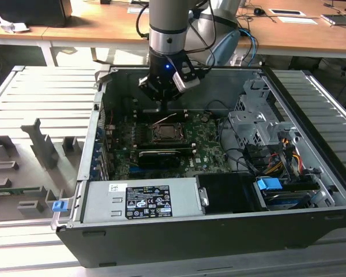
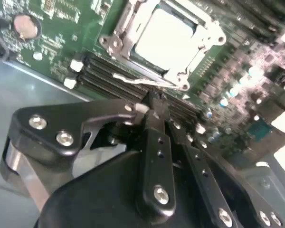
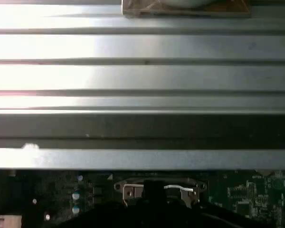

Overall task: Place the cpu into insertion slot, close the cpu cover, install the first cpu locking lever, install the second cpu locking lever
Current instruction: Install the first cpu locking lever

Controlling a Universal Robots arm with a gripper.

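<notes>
**Fingers pinched together at a locking lever beside the covered socket**

Fingers (image 2: pixel 154 102) of the black gripper come together to a narrow point in the second wrist view, their tips drawn in with no visible gap, right at a thin silver locking lever (image 2: pixel 142 81) that runs along the near edge of the socket. The tips do not clamp the wire; whether they touch it I cannot tell.

Just beyond the fingertips lies the cpu (image 2: pixel 165 35), its pale metal top showing flat inside the insertion slot (image 2: pixel 199 56). The cpu cover (image 2: pixel 119 37) lies down around the chip, its grey frame bordering the bright square on all sides that show. Between the fingers and the socket run dark memory slots (image 2: pixel 104 76) with white end clips, on the green motherboard (image 2: pixel 61 19).

From the exterior view, the gripper (image 1: pixel 164 104) hangs from the arm inside an open computer case (image 1: pixel 219 242), directly above the socket (image 1: pixel 168 133) at the middle of the board. Below the socket in that view sits a long black card (image 1: pixel 160 156), and a grey power supply (image 1: pixel 141 199) lies along the case's front wall. The case rests on a ribbed grey table (image 1: pixel 40 98).

In the first wrist view the socket's metal frame (image 3: pixel 159 190) appears just past the dark gripper body, under the grey case wall (image 3: pixel 142 128).
</notes>
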